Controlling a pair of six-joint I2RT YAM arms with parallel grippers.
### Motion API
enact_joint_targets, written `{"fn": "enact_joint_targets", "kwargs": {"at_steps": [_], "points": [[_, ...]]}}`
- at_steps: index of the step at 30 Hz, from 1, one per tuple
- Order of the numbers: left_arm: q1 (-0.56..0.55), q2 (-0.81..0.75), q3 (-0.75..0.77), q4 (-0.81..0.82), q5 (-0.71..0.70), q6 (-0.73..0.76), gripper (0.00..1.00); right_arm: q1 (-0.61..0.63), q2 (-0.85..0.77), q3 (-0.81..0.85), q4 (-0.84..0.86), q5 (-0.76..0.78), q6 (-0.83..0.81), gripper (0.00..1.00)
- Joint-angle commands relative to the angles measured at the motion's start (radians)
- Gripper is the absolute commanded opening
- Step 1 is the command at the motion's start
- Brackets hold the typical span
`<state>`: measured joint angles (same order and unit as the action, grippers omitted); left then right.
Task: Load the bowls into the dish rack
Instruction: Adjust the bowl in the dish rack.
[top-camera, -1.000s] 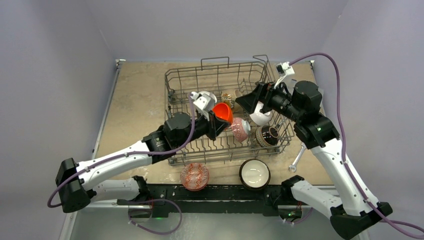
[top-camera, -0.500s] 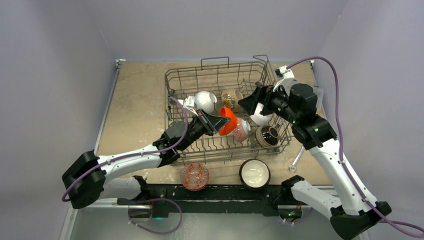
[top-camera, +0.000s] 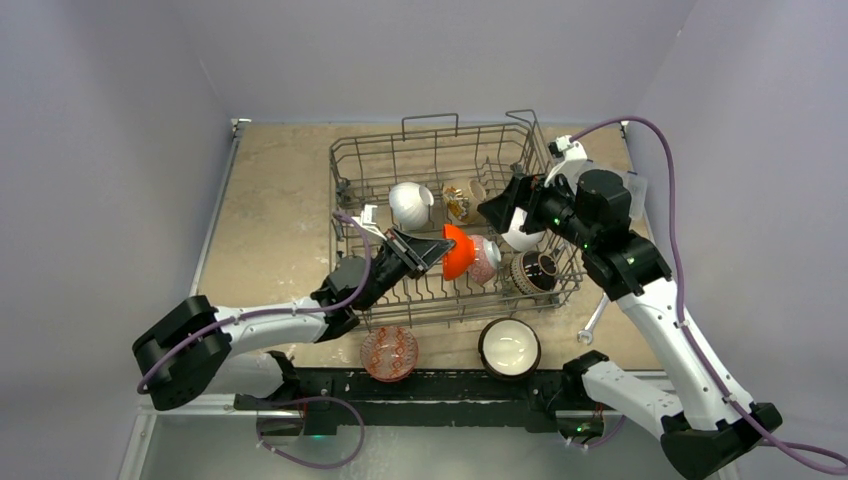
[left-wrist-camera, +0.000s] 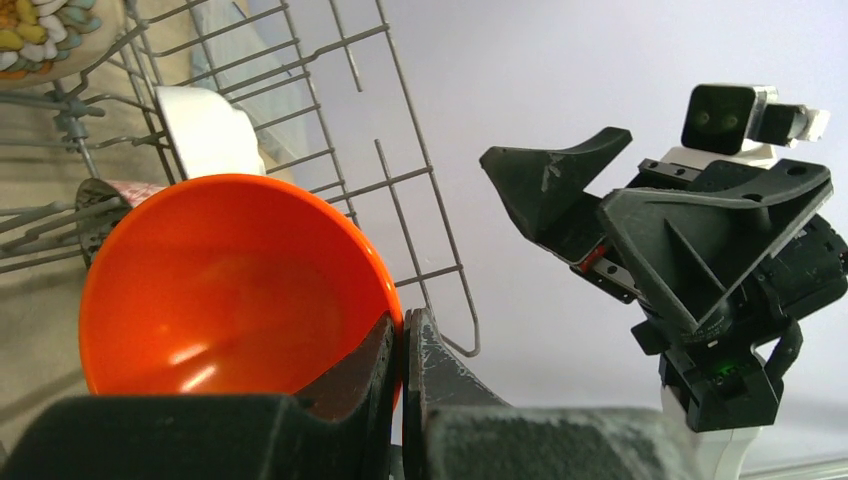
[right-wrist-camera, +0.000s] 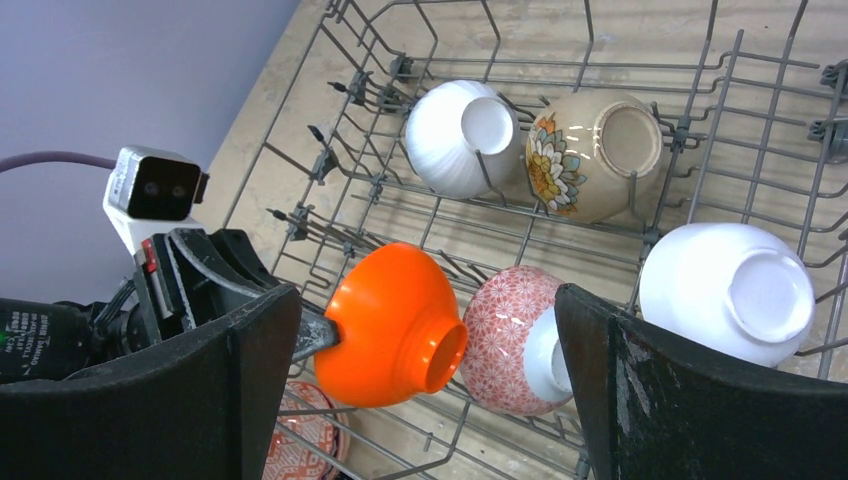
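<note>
Pale lilac walls (top-camera: 100, 100) box in a beige stone-look tabletop (top-camera: 270, 200) w/ soft even light.

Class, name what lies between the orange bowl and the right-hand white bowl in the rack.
A red-patterned bowl, right beside the orange bowl and short of the white bowl; the right wrist view shows it.

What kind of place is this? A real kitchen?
Probably a robot test cell, not a kitchen: bare walls enclose a table, a left arm and a right arm are bolted at its edge, and the rack sits on it.
</note>
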<state>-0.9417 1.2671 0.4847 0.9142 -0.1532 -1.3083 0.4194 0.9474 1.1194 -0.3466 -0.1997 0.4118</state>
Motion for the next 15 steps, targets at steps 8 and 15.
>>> {"fn": "enact_joint_targets", "kwargs": {"at_steps": [8, 15], "points": [[0.014, -0.02, -0.069, 0.155, -0.08, -0.114, 0.0, -0.002, -0.004, -0.007, 0.021, 0.01, -0.025, 0.99], [0.022, 0.024, -0.117, 0.266, -0.062, -0.147, 0.0, -0.002, -0.004, -0.007, 0.019, 0.006, -0.027, 0.99]]}}
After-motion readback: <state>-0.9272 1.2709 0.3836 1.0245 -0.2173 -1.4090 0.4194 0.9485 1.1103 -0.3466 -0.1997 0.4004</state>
